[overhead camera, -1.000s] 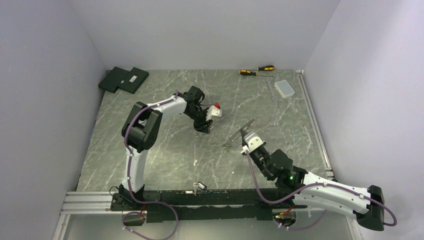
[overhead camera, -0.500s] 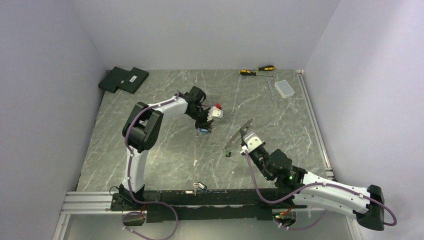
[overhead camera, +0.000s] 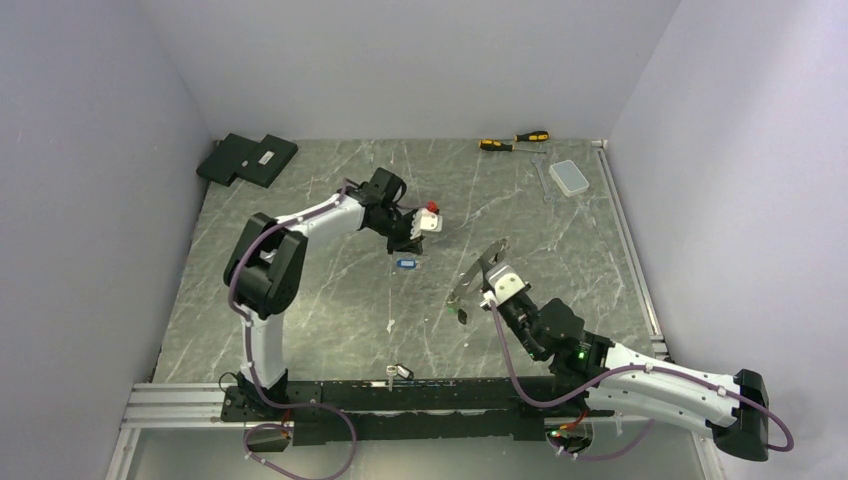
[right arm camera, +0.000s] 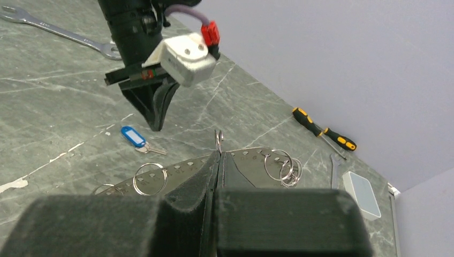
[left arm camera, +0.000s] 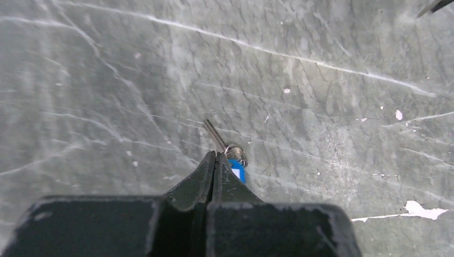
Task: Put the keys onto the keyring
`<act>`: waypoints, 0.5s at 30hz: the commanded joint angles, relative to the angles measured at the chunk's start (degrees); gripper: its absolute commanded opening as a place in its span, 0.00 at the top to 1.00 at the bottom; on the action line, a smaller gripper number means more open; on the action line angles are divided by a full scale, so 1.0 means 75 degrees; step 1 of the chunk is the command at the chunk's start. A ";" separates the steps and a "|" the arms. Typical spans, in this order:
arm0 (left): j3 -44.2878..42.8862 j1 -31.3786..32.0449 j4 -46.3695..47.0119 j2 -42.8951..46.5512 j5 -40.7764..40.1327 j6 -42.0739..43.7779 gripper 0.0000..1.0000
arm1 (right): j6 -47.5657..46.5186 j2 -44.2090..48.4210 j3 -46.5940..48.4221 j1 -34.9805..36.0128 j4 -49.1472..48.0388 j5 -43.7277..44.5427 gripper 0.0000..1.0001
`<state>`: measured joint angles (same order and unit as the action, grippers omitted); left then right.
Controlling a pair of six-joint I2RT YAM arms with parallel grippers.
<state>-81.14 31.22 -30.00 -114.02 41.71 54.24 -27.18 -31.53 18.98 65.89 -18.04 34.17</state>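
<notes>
The blue key [overhead camera: 405, 264] is found lying flat on the table [overhead camera: 320, 290], between the two arms and well apart from the keyring [overhead camera: 492, 250]. The left gripper [overhead camera: 405, 244] is poised just over the key, fingers pressed together and empty. In the left wrist view the tips overlap the blue head, with the key's small ring [left arm camera: 236, 152] and shaft pointing away from them; contact cannot be told. The right gripper [right arm camera: 218, 156] is clamped on the keyring, taken here to be the silvery perforated strip carrying several split rings [right arm camera: 149, 178]. It is held off the table and tilted, and one ring stands upright just above the fingertips. A dark item [overhead camera: 461, 315] hangs at the strip's near end in the top view, but it is too small to identify, so the green key is not located. The step in hand is judged to be pickup of the blue key; threading is not yet begun. For a good pickup the jaws are to be spread first, lowered astride the plastic head across its narrow width, then closed on the head only. That way the small ring is left free for threading. The key is thin and sits on hard stone, so a skid is to be expected if the tips land on top of it; a square, slow descent is advised, with the strip held steady
</notes>
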 commanded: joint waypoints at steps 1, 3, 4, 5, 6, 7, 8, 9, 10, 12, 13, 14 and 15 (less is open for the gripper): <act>0.0222 0.0043 0.0492 0.0871 0.0252 -0.0320 1.00 | 0.0056 0.0054 0.0070 0.0011 -0.0698 -0.0021 1.00; 0.0369 0.0038 0.0627 0.1041 0.0280 -0.0361 1.00 | 0.0072 0.0066 0.0082 0.0015 -0.0687 -0.0030 1.00; 0.0409 0.0043 0.0660 0.1076 0.0235 -0.0361 1.00 | 0.0073 0.0067 0.0082 0.0016 -0.0683 -0.0038 1.00; 0.0414 0.0044 0.0634 0.1075 0.0156 -0.0333 1.00 | 0.0083 0.0064 0.0082 0.0016 -0.0671 -0.0044 1.00; 0.0368 0.0044 0.0510 0.1000 0.0040 -0.0276 0.94 | 0.0082 0.0062 0.0095 0.0014 -0.0676 -0.0053 1.00; 0.0280 0.0044 0.0369 0.0901 -0.0085 -0.0239 0.81 | 0.0101 0.0062 0.0097 0.0016 -0.0660 -0.0068 1.00; 0.0178 0.0063 0.0092 0.0780 -0.0199 -0.0195 0.71 | 0.0107 0.0065 0.0094 0.0016 -0.0646 -0.0077 1.00; 0.0053 0.0086 -0.0126 0.0671 -0.0293 -0.0103 0.61 | 0.0115 0.0067 0.0094 0.0016 -0.0642 -0.0080 1.00; -0.0044 0.0124 -0.0276 0.0582 -0.0422 -0.0001 0.55 | 0.0127 0.0070 0.0094 0.0014 -0.0637 -0.0090 1.00; -0.0122 0.0213 -0.0445 0.0419 -0.0703 0.0227 0.50 | 0.0125 0.0087 0.0091 0.0015 -0.0648 -0.0103 1.00; -0.0142 0.0263 -0.0452 0.0351 -0.0865 0.0306 0.49 | 0.0131 0.0087 0.0091 0.0013 -0.0645 -0.0103 1.00; -0.0154 0.0298 -0.0478 0.0284 -0.0974 0.0375 0.49 | 0.0132 0.0090 0.0094 0.0015 -0.0642 -0.0103 1.00; -0.0194 0.0331 -0.0496 0.0209 -0.1029 0.0441 0.50 | 0.0127 0.0090 0.0094 0.0016 -0.0643 -0.0103 1.00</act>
<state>-80.36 32.23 -30.83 -110.41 37.60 54.39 -27.03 -31.51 18.98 65.89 -18.09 33.98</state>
